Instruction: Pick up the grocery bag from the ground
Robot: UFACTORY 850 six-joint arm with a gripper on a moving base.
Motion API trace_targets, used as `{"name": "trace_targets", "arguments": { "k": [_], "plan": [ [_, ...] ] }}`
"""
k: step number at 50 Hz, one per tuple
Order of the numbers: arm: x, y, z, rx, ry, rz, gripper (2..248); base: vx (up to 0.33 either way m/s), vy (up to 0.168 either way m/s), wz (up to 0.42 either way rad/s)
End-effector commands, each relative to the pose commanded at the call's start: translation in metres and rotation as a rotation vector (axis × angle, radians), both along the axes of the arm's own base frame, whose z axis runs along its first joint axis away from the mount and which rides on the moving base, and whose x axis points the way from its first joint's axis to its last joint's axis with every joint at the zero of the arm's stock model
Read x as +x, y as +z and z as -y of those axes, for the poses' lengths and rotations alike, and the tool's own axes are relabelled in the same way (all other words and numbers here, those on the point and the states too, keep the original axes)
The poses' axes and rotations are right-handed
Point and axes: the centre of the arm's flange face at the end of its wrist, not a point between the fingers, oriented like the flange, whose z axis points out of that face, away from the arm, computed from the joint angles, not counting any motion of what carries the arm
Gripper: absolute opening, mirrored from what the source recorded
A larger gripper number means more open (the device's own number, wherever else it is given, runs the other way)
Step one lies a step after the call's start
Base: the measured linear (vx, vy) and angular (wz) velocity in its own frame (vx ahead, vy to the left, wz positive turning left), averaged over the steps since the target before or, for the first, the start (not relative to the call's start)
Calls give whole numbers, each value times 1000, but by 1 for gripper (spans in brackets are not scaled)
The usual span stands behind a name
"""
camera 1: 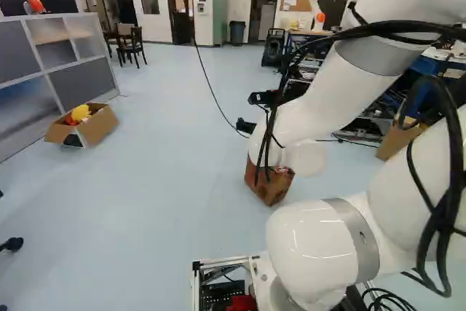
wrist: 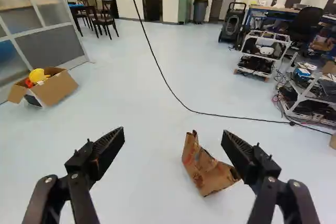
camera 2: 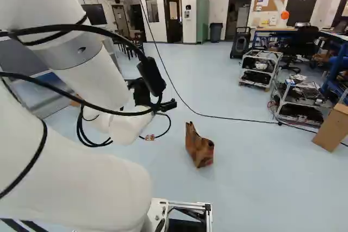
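Presently, the pincer [wrist: 173, 131] is open; it should centre above the paper bag [wrist: 203, 172] ahead, then descend slowly.

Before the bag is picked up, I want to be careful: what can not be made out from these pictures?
- Paper bag, contents: its own sides hide them in all views.
- Its upper part, left base view: partly behind the arm.
- Yellow thing in the open box, wrist view: too small to identify.
- Rightmost carton, right base view: cut by the edge.
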Motion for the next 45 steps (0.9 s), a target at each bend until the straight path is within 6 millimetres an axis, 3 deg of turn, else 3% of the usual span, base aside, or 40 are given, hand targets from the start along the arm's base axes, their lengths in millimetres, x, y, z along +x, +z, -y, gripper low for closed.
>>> {"name": "trace_targets", "arguments": {
  "k": [45],
  "plan": [
    [0, 0, 0, 0, 0, 0, 247, 200, -44, -181]
  ]
}}
